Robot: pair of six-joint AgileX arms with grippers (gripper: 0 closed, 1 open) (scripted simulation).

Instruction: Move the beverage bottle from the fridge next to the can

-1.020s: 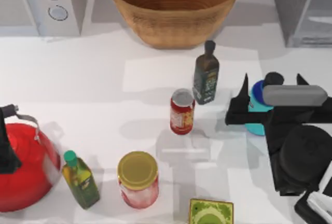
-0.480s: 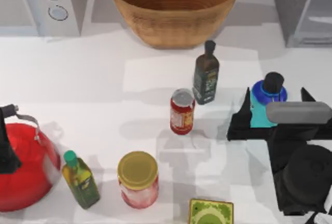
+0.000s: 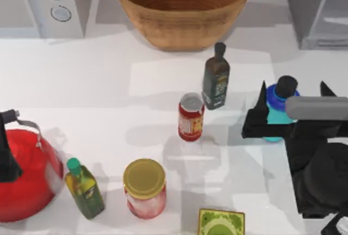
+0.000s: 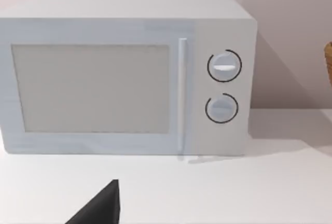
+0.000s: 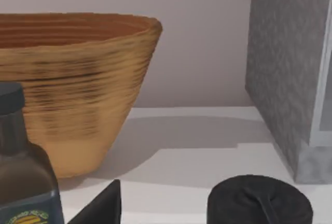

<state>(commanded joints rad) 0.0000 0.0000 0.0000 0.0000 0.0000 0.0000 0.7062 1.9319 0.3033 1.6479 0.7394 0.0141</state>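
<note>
The fridge (image 3: 318, 9) stands in the top view's upper right corner, and the wicker bowl (image 3: 182, 7) sits at upper centre, both where they were. The right arm, a black mass at the lower right of the frame, has drawn slightly toward the right edge since half a second ago, its forearm now running off the bottom. Its right gripper (image 3: 292, 110) points up the frame, fingers spread wide and holding nothing, one fingertip (image 3: 262, 94) left of the beverage bottle (image 3: 277, 110) and the other right of it. The bottle stands upright on the table between them (apparently free of both pads, though the wrist housing hides part of it), well right of the can (image 3: 191, 116). The dark green bottle (image 3: 216, 78) is unmoved. The left gripper (image 4: 98, 207) faces the microwave (image 4: 124, 76); I cannot tell its finger state.
</note>
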